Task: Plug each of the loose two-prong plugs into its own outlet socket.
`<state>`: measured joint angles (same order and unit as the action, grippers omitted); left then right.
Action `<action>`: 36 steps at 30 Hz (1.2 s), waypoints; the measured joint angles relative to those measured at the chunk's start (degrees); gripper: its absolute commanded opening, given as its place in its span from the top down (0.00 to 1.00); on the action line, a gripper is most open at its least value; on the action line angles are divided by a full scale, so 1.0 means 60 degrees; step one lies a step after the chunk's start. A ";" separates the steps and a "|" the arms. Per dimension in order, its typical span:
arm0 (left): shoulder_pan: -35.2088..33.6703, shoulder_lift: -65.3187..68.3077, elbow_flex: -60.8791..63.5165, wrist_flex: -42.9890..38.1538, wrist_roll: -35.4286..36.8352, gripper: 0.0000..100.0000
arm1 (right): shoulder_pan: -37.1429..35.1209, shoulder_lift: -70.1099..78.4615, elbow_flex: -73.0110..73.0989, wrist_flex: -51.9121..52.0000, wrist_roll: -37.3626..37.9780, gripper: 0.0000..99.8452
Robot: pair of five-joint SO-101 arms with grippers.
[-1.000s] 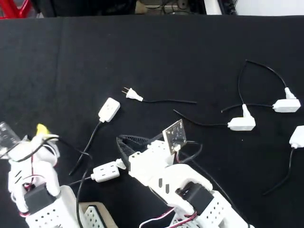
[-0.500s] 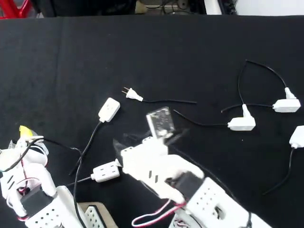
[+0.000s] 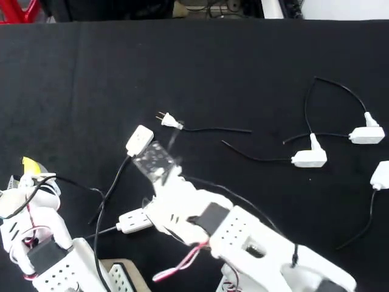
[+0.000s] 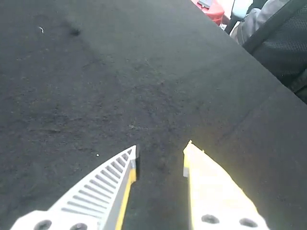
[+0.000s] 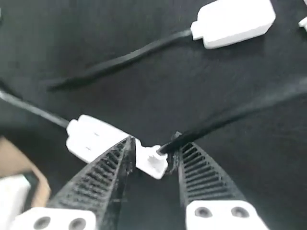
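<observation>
High view: the right arm (image 3: 200, 214) is seen over the outlet socket (image 3: 132, 221). A loose plug (image 3: 170, 120) lies apart on the black cloth (image 3: 243, 55).

Left wrist view: the left gripper (image 4: 160, 149) is held parted and empty above the cloth, with a red object (image 4: 210, 6) beyond.

Right wrist view: a second plug (image 5: 152, 163) is bracketed by the right gripper (image 5: 152, 140) at the outlet socket's end. A grasp cannot be confirmed. Insertion is judged in hand, and a straight push is called for.
</observation>
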<state>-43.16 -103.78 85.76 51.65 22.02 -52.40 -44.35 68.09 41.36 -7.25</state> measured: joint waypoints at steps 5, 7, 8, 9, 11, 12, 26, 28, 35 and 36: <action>0.0088 0.0000 0.0000 0.0000 0.0000 0.83 | 0.0000 0.1670 -0.1231 0.1304 0.1231 0.88; 0.0088 0.0000 0.0000 0.0000 0.0000 0.83 | -0.0029 0.2447 -0.1700 0.1641 0.1377 0.88; 0.0088 0.0000 0.0000 0.0000 0.0000 0.83 | -0.0103 0.2799 -0.1875 0.1788 0.1421 0.88; 0.0088 0.0000 0.0000 0.0000 0.0000 0.83 | -0.0220 0.3136 -0.2037 0.1890 0.1436 0.88; 0.0088 0.0000 0.0000 0.0000 0.0000 0.83 | -0.0425 0.3722 -0.2271 0.1963 0.1436 0.88; 0.0088 0.0000 0.0000 0.0000 0.0000 0.83 | -0.0513 0.3971 -0.2359 0.1963 0.1436 0.88; 0.0088 0.0000 0.0000 0.0000 0.0000 0.83 | -0.0615 0.4542 -0.1348 -0.1245 0.1436 0.98; 0.0088 0.0000 0.0000 0.0000 0.0000 0.83 | -0.0615 0.4542 -0.1333 -0.1377 0.1436 0.98; 0.0088 0.0000 0.0000 0.0000 0.0000 0.83 | -0.0615 0.4542 -0.1333 -0.1216 0.1436 0.97; 0.0088 0.0000 0.0000 0.0000 0.0000 0.83 | -0.0586 0.4542 -0.1363 -0.0982 0.1436 0.97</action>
<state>-42.64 -103.78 85.76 51.65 22.02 -55.91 -17.10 59.91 35.47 1.36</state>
